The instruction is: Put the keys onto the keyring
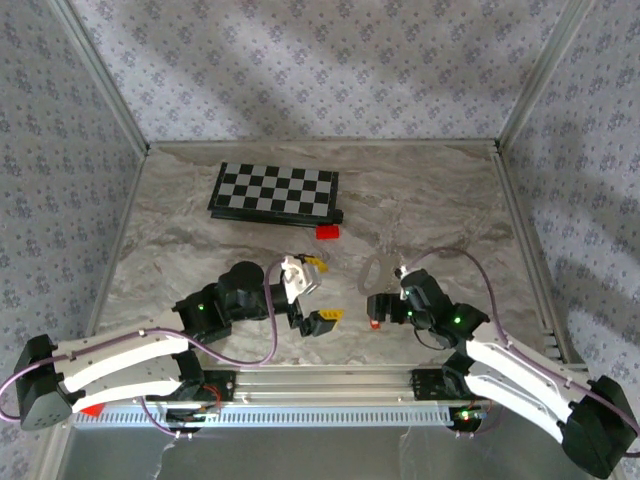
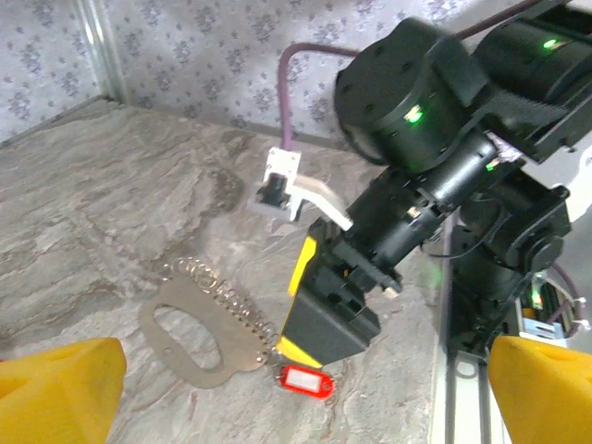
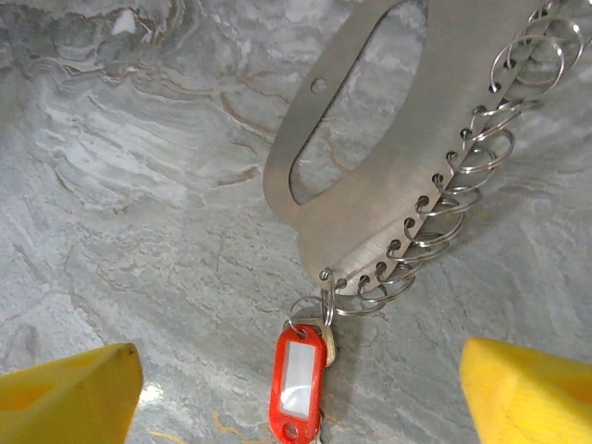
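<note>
Keys (image 3: 298, 377): seen lower centre, long axis up-down, just below keyring (image 3: 370, 185) end ring.
Right gripper (image 3: 301, 405): nearer, spread wide, nothing held, keys straddled.
Left gripper (image 1: 318, 290): spread wide, empty.

Both arms are stretching forward, wrists bending inward; left gripper (image 1: 318, 290) is gaping wide (right gripper (image 1: 381, 306) likewise), both gripping nothing.

Left gripper (image 2: 301, 398) is wide open, yellow fingers (image 2: 55, 393) sitting in both bottom corners. On the marble table (image 2: 83, 203) lies the keyring (image 2: 199, 338), a flat metal plate edged with wire rings, red key tag (image 2: 305, 381) at its near end. Right gripper (image 2: 324, 319) hangs just over the tag.
</note>
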You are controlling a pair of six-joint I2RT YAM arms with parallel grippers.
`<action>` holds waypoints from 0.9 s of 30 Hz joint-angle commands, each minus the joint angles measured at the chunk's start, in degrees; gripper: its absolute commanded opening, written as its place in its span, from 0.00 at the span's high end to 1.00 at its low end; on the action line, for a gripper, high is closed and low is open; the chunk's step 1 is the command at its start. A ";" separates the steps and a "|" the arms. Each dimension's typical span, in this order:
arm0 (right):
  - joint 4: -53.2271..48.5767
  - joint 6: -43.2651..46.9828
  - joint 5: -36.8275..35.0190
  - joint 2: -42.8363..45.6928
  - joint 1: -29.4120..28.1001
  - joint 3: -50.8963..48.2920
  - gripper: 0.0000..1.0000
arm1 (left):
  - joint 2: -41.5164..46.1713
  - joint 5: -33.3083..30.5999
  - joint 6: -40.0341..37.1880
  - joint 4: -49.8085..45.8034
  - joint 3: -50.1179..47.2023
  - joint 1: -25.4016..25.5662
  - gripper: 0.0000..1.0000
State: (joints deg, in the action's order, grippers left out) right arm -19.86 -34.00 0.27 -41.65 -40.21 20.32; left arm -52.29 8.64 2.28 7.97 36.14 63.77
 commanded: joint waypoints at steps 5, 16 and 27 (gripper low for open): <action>-7.80 5.80 -5.16 3.14 2.42 5.42 0.00 | 0.69 -8.19 1.84 -2.73 0.37 -1.13 0.00; -11.16 9.90 -7.59 3.77 6.93 10.71 0.00 | 5.17 -18.22 5.18 -3.33 -2.83 -3.82 0.00; -13.35 14.14 -15.80 6.55 9.23 13.60 0.00 | 16.39 -38.31 15.96 -8.42 -10.69 -11.13 0.00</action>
State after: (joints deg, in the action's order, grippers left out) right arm -31.42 -22.55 -11.05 -36.18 -31.53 32.18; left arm -39.20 -20.84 13.85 1.91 27.35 54.06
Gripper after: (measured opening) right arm 0.995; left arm 0.997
